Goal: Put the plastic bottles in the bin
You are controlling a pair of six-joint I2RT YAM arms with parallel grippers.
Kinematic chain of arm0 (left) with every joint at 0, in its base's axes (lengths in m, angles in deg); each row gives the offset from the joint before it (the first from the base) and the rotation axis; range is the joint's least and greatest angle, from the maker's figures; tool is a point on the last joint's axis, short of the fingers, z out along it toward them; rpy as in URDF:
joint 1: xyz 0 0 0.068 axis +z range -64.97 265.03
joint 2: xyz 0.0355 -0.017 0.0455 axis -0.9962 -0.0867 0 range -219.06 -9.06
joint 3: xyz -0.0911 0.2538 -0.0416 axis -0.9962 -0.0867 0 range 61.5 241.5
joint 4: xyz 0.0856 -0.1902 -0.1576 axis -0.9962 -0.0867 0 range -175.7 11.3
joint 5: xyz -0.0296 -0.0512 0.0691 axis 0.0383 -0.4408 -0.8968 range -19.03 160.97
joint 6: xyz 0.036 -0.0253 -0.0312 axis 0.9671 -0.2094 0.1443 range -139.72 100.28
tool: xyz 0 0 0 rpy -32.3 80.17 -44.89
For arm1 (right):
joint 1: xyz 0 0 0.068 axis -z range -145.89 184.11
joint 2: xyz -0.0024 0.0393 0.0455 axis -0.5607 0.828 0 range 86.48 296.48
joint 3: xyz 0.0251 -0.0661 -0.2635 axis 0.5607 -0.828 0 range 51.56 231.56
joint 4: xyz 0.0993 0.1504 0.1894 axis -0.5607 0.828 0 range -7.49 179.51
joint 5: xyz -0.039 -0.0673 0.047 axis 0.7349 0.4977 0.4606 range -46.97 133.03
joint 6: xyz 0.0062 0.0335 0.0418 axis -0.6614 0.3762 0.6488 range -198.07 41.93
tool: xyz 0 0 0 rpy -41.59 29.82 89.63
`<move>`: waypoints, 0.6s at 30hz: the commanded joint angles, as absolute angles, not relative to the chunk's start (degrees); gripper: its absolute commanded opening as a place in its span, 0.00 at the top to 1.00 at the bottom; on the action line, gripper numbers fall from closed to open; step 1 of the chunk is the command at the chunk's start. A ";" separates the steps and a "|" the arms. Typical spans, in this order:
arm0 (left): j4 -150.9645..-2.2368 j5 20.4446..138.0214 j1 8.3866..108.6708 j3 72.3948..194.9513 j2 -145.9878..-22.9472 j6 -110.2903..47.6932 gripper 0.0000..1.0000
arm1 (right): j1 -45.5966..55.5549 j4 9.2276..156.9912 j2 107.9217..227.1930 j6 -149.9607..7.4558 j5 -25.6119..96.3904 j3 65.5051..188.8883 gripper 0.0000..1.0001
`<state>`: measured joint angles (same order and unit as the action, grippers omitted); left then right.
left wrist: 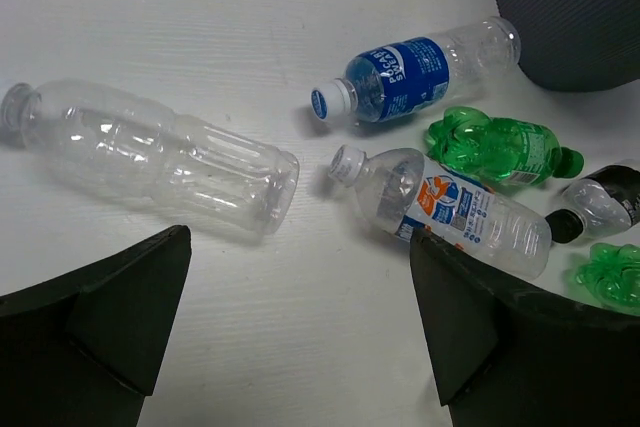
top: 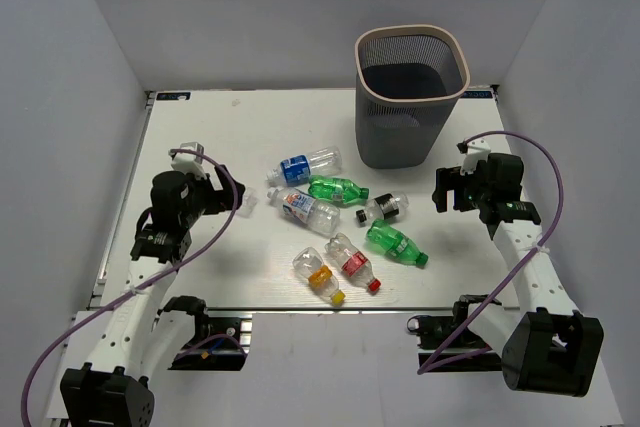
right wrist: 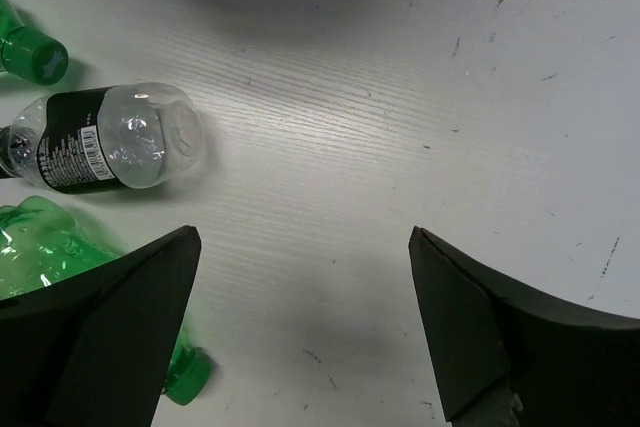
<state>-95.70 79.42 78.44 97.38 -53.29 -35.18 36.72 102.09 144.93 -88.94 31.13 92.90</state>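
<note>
The bin [top: 410, 97] stands at the far right of the table; its mesh wall shows in the left wrist view [left wrist: 570, 17]. Several bottles lie in the middle: blue-label [top: 305, 165], green [top: 338, 188], white-blue [top: 305, 209], black-label [top: 383, 208], second green [top: 395, 243], red-label [top: 353, 261], yellow-orange [top: 318, 275]. My left gripper [top: 235, 199] is open and empty, just left of them. In its view [left wrist: 300, 327] an unlabelled clear bottle [left wrist: 150, 152] lies ahead. My right gripper [top: 445, 190] is open and empty, right of the black-label bottle [right wrist: 100, 142].
White walls enclose the table on the left, back and right. The near table edge [top: 330, 309] runs just below the yellow-orange bottle. In the right wrist view a green bottle [right wrist: 50, 242] lies by the left finger.
</note>
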 commanded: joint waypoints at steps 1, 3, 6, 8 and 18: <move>-97.78 79.68 78.44 99.12 -53.09 -38.26 0.00 | 36.74 101.85 144.57 -88.44 31.43 92.69 0.10; -99.79 78.45 78.44 99.64 -53.09 -40.88 0.00 | 36.74 102.99 144.31 -89.14 31.69 92.96 0.10; -100.50 77.92 78.44 99.65 -53.09 -43.09 0.00 | 36.92 107.37 144.13 -96.42 29.15 94.36 0.10; -101.12 77.92 78.44 99.65 -53.09 -45.46 0.00 | 36.92 108.97 143.96 -99.23 28.36 95.51 0.10; -113.82 70.81 77.39 105.44 -56.34 -56.26 0.50 | 36.13 115.12 144.40 -105.93 17.28 98.85 0.71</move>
